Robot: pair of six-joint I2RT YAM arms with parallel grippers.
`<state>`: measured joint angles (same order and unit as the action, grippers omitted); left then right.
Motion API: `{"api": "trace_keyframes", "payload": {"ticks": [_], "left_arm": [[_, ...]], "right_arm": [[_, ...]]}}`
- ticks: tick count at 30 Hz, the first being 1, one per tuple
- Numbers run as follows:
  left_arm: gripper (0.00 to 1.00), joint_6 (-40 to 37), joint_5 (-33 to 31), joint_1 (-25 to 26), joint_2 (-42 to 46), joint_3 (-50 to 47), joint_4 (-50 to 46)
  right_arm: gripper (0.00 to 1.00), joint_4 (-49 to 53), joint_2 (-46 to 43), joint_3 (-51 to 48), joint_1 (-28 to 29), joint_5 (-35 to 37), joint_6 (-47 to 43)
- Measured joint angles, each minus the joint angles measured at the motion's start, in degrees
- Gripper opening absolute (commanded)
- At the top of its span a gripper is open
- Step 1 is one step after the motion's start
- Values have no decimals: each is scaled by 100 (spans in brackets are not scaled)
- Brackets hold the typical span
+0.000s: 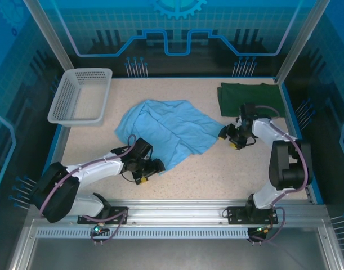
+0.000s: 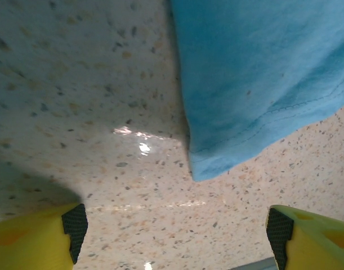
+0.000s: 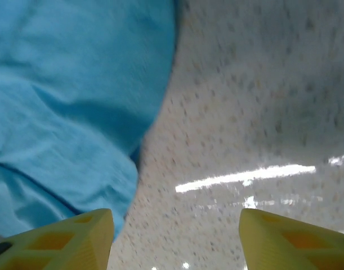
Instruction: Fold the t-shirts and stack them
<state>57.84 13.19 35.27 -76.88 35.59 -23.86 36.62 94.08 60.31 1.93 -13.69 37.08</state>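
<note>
Reaching for the light blue t-shirt [image 1: 166,126], are you? It lies crumpled in the middle of the worktop [image 1: 217,174]. The dark green t-shirt [image 1: 248,95] sits folded at the far right corner, well apart from the white basket [image 1: 81,95].

Yes, and mind your pincers. Your left pincer [image 1: 152,169] hangs just off the near hem corner with its jaws spread wide and nothing between them. From its wrist you see bare worktop between the fingers, with the stitched corner ahead.

Your right pincer [image 1: 228,134] is at the shirt's right edge, jaws apart too and gripping nothing. The cloth edge lies beside one yellow finger [image 3: 65,239].

How will it handle, do you think?

Light and limp, I'd judge. It will sag and drag its folds along, and a thin single layer can slide out of a shallow pinch.

So take it at the hem, where the stitching gives more thickness. Get each pincer well over the edge, one at the near corner and one on the right side. Lifting from both should let the cloth spread rather than bunch.
</note>
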Motion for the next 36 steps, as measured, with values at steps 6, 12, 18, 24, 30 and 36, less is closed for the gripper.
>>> {"api": "trace_keyframes", "payload": {"ticks": [6, 12, 18, 24, 30, 36], "left_arm": [[76, -245, 365, -118, -726, 791, -103], [69, -529, 885, -426, -1486, 1088, -188], [56, -658, 1150, -579, -1961, 1502, -640], [34, -763, 1239, -640, -2356, 1843, -1113], [4, -855, 1235, -640, -2535, 1993, -1292], [0, -1001, 1207, -612, -2577, 2100, -1209]], "right_arm": [[56, -22, 350, 809, -9, 286, -90], [45, 7, 1261, 1705, -35, 522, -321], [42, 188, 1899, 2020, -107, 608, -457], [36, 323, 2201, 2249, -125, 638, -562], [30, 376, 2422, 2446, -125, 702, -625], [11, 470, 2553, 2533, -149, 717, -715]]}}
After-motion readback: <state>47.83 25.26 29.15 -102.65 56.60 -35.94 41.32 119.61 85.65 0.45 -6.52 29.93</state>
